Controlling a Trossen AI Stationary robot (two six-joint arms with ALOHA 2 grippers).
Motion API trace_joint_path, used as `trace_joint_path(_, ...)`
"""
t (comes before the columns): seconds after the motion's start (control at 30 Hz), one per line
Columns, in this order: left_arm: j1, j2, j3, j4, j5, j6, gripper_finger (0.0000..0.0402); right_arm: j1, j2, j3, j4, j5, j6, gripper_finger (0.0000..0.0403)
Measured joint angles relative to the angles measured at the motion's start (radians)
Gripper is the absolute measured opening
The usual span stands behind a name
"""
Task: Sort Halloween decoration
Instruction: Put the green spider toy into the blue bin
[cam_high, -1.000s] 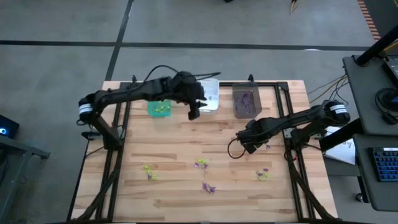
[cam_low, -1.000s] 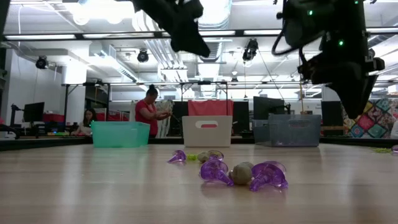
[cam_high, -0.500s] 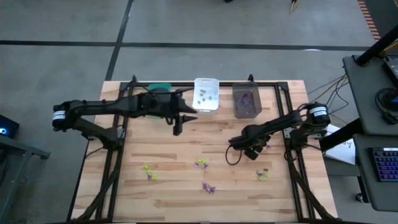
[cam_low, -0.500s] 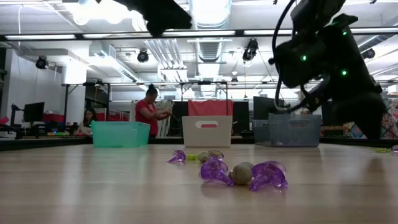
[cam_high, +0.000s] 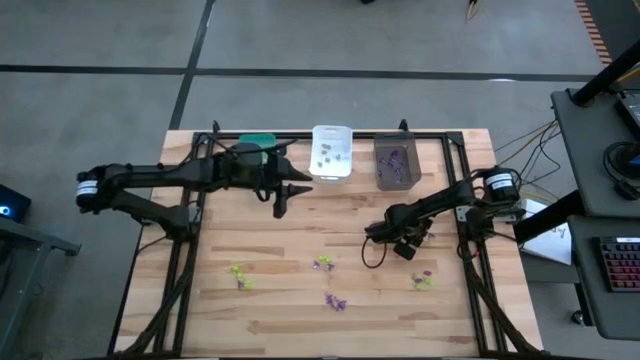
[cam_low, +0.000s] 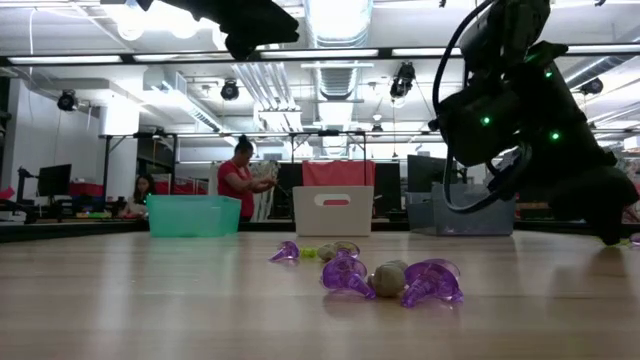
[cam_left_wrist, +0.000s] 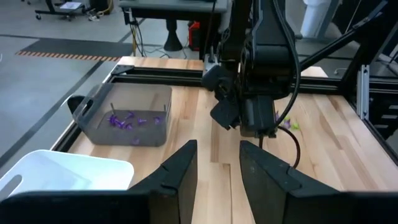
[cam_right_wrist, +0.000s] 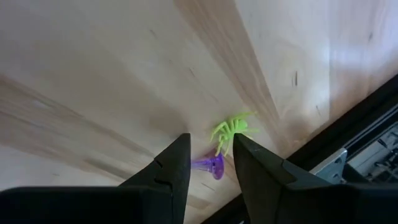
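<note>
The right gripper (cam_high: 375, 232) sits right of centre in the high view, jaws narrowly parted and empty, above a yellow-green spider (cam_right_wrist: 231, 130) and purple trinket (cam_right_wrist: 210, 165). The left gripper (cam_high: 282, 196) hangs at upper centre, jaws narrowly parted, empty. Remaining decorations (cam_high: 324, 264) lie scattered along the lower table (cam_high: 300, 225).

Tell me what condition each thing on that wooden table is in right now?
Left pincer: open, empty, near the bins.
Right pincer: open, empty, above a yellow-green plastic spider and purple trinket.
Dark grey rectangular bin: upright, holds purple pieces.
White rectangular bin: upright, holds a few small pieces.
Green rectangular bin: upright, contents hidden.
</note>
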Motion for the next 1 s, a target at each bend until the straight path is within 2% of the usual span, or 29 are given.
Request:
trace_joint_path(0.57, 0.000, 0.007, 0.000, 0.010, 0.000, 0.005, 0.0102, -0.033, 0.000, -0.026, 0.060, 0.011, -0.045, 0.0052)
trace_joint_path(0.73, 0.000, 0.007, 0.000, 0.010, 0.000, 0.005, 0.0102, -0.035, 0.000, -0.028, 0.067, 0.020, -0.060, 0.0016)
trace_joint_path(1.0, 0.000, 0.007, 0.001, 0.010, 0.000, 0.005, 0.0102, -0.035, -0.013, -0.009, 0.036, 0.051, -0.067, 0.0008)
